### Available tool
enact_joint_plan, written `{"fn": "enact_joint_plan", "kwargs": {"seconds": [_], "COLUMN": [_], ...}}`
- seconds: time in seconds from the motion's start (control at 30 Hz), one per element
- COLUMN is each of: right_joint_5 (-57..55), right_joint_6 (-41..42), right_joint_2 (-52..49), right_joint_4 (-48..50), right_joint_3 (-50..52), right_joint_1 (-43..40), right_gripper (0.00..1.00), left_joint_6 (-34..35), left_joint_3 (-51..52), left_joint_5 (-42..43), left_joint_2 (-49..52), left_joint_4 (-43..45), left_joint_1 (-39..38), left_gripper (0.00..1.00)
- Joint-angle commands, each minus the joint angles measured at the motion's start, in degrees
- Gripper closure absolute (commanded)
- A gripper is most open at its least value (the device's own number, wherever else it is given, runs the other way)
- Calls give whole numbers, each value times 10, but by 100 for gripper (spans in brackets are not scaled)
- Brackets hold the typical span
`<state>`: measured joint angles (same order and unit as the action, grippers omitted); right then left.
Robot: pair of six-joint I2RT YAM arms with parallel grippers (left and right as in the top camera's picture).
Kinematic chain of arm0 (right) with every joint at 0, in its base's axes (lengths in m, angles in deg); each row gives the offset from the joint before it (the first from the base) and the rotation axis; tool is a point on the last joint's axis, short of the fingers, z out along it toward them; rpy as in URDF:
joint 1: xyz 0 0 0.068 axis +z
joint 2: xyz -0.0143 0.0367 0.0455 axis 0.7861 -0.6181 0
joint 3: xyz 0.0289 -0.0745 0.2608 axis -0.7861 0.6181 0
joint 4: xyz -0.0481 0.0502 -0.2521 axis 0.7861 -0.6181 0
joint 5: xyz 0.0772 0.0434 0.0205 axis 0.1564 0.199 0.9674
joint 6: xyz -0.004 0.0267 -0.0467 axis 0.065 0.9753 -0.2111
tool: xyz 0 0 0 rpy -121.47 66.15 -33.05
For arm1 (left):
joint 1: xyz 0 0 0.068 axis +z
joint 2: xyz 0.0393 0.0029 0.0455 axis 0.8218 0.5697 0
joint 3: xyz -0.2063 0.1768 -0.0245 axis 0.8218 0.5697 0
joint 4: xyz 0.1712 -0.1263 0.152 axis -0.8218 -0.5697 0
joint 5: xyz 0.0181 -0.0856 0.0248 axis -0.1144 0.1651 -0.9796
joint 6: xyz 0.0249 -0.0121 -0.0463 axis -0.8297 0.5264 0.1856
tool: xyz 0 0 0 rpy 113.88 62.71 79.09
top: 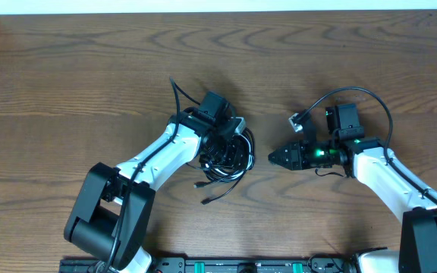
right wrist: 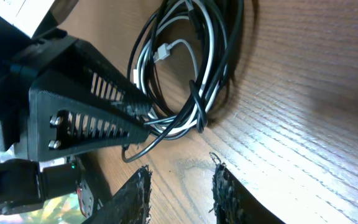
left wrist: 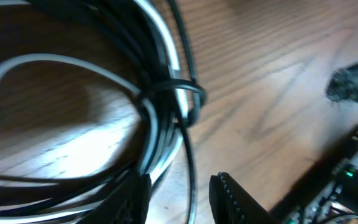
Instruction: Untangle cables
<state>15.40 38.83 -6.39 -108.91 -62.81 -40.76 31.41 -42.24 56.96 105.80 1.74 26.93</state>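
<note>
Two grippers, one tangle. The cables point(top: 226, 155) are lying in a single coiled heap on the table point(top: 89, 76), just left of centre, with two loose black ends trailing toward my base. I am setting my left gripper point(left wrist: 182, 182) against the heap's right side. Its jaws are standing partly apart, far wider than any strand, and one thin black cord point(left wrist: 189, 168) is running through the gap unpinched, so I am judging that nothing is held there. I am keeping my right gripper point(right wrist: 181, 168) just beside the heap, low over bare wood, jaws narrowly apart and empty, pointing at the coil. My guess is that it is placed there to take a strand if the left one lifts it free. The overhead view is giving only the layout: both arms converging, with the heap between them. The left wrist view is adding what that hides: a black turn point(left wrist: 173, 93) cinching black and white strands together, probably the spot to loosen first. The right wrist view is showing the white cord point(right wrist: 166, 53) with its plug end lying inside the loop. It is also showing my left finger point(right wrist: 86, 106) reaching the bundle's near side, which neither other view makes plain.
</note>
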Motion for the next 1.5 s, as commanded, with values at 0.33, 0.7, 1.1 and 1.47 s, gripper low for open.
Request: {"fn": "enact_joint_plan", "kwargs": {"seconds": [0.33, 0.7, 1.1, 1.47], "right_joint_5": [-95, -118, -134, -133], "right_joint_6": [36, 43, 50, 83], "right_joint_2": [-2, -2, -3, -57], "right_joint_4": [0, 18, 38, 115], "right_joint_3": [5, 5, 5, 5], "right_joint_1": [52, 65, 95, 108], "right_gripper": [68, 62, 54, 55], "left_joint_6": [-27, -27, -27, -27], "left_joint_3": [30, 68, 70, 72], "left_joint_5": [-56, -56, -54, -54], "left_joint_2": [6, 29, 30, 30], "left_joint_4": [2, 40, 50, 50], "left_joint_1": [-4, -17, -17, -17], "left_gripper": [57, 76, 92, 92]}}
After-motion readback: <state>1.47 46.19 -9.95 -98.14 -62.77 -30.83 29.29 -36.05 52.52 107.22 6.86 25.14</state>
